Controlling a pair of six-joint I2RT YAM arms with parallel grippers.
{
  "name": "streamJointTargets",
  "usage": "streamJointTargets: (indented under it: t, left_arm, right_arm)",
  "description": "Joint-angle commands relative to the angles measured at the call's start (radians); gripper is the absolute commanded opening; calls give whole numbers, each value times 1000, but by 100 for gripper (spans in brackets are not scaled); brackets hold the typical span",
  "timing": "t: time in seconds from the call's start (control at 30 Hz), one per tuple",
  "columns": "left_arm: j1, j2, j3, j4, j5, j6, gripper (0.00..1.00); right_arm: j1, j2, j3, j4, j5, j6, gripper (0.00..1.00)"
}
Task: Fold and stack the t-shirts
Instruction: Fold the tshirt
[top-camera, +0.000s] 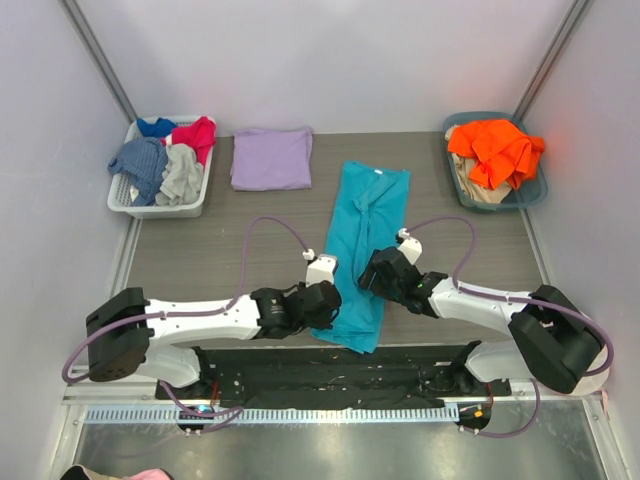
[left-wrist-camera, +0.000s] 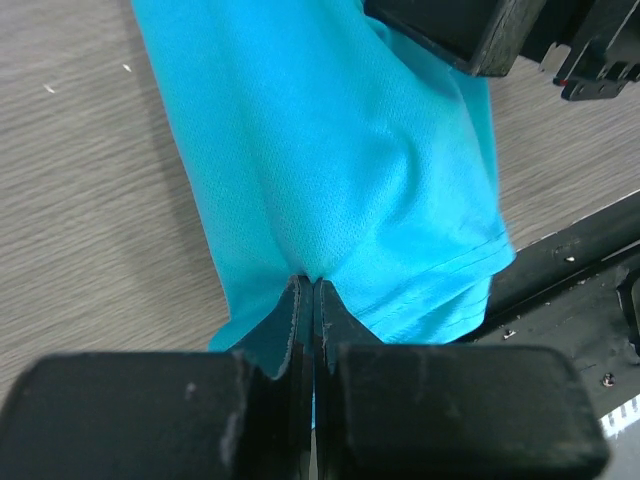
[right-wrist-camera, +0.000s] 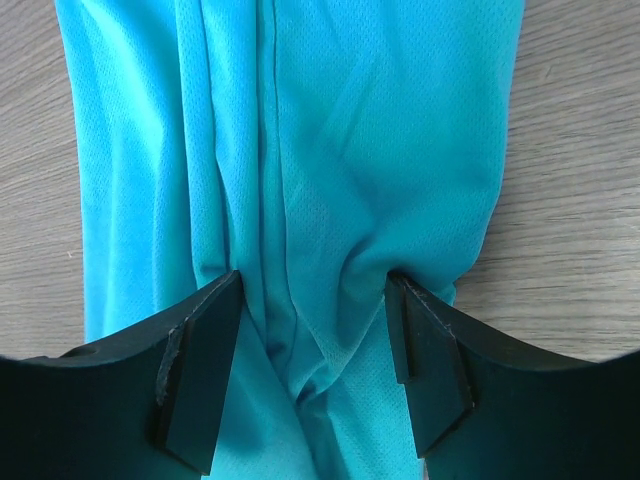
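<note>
Grey wood-grain table (top-camera: 200, 260), pale walls on three sides.

Teal shirt (top-camera: 365, 240): fine mesh knit, folded lengthwise into a long narrow strip at table centre. Collar end lies far, with the white neck label (top-camera: 381, 172) showing. The stitched hem end lies near and reaches the black strip at the table's front edge. Long creases run down its length.

Left gripper (left-wrist-camera: 308, 290): jaws pressed fully together on the shirt's left edge close to the hem, with a small pucker of cloth pinched between the tips.

Right gripper (right-wrist-camera: 312, 290): jaws standing well apart, tips set down on the cloth, with a soft ridge of gathered fabric rising between them and touching both. It looks like pressing rather than clamping, though the wrist view does not settle it.

Lavender shirt (top-camera: 271, 158): folded flat into a neat rectangle, well apart at far left of centre.

White slatted basket (top-camera: 125, 200), far left: crumpled blue, red and grey garments heaped inside.

Teal bin (top-camera: 535, 195), far right: a rumpled orange garment (top-camera: 495, 150) piled in it.
</note>
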Motion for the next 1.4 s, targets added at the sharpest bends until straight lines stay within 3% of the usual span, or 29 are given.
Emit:
streamJointTargets:
  t: [0.0,0.3,0.43,0.7,0.97,1.03,1.2,1.37]
  left_arm:
    - [-7,-58,-13,-68,-68,-16,2]
    - [-7,-75,-63,-71,-62,-48,3]
    - [-7,-73,-74,-63,-54,-55,10]
    - [-7,-62,-74,-54,-53,-56,14]
    - [-7,-61,-79,-48,-51,-56,7]
    - [-7,-59,-80,-46,-49,-56,13]
    - [-7,-62,-76,-46,-46,-56,38]
    - [-7,-59,-71,-43,-51,-52,44]
  right_arm:
    - [-1,26,-45,-106,10,17,68]
    - [-3,26,-48,-109,9,20,68]
    - [-1,26,-49,-111,9,18,68]
    - [-1,25,-51,-114,7,17,68]
    - [-1,25,-49,-118,7,17,68]
    - [-3,23,-49,-118,7,17,68]
    - [-3,23,-52,-120,7,15,68]
    - [-3,22,-57,-120,9,15,68]
